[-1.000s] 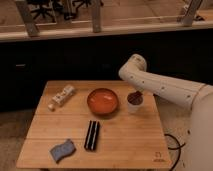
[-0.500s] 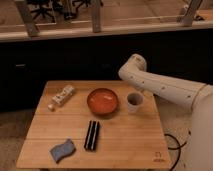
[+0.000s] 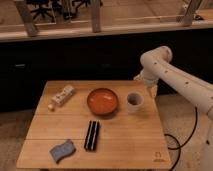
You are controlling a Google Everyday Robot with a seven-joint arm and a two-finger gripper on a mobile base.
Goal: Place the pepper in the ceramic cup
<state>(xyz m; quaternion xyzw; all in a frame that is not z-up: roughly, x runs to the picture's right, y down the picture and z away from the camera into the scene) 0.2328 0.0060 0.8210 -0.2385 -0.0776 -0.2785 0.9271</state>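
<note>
Table (image 3: 125, 145): a pale wooden top, seen from the front and slightly above, with everything below resting on it.

Ceramic cup (image 3: 134, 101): a small pale grey-white cylinder standing upright toward the right side of the table, just beside the bowl's right rim, a narrow gap between them. Its mouth looks dark inside.

Pepper: not visible anywhere on the table top; the dark inside of the cup cannot be made out well enough to say what it contains.

Bowl (image 3: 103, 101): wide, round and orange-red, near the middle of the table toward the back.

Arm (image 3: 170, 75): white, reaching in from the right edge of the view, bent at a rounded joint above the table's back right corner.

Gripper (image 3: 151, 90): hangs below that joint, pointing down, just to the right of the cup and a little behind it, at the table's right edge — nothing visibly in it. It is released.

Dark bar (image 3: 91, 135): a slim black oblong lying in front of the bowl.

Blue sponge (image 3: 62, 150): at the front left, well apart from the cup.

Pale packet (image 3: 62, 95): a small whitish item lying tilted at the back left — left of the bowl.
</note>
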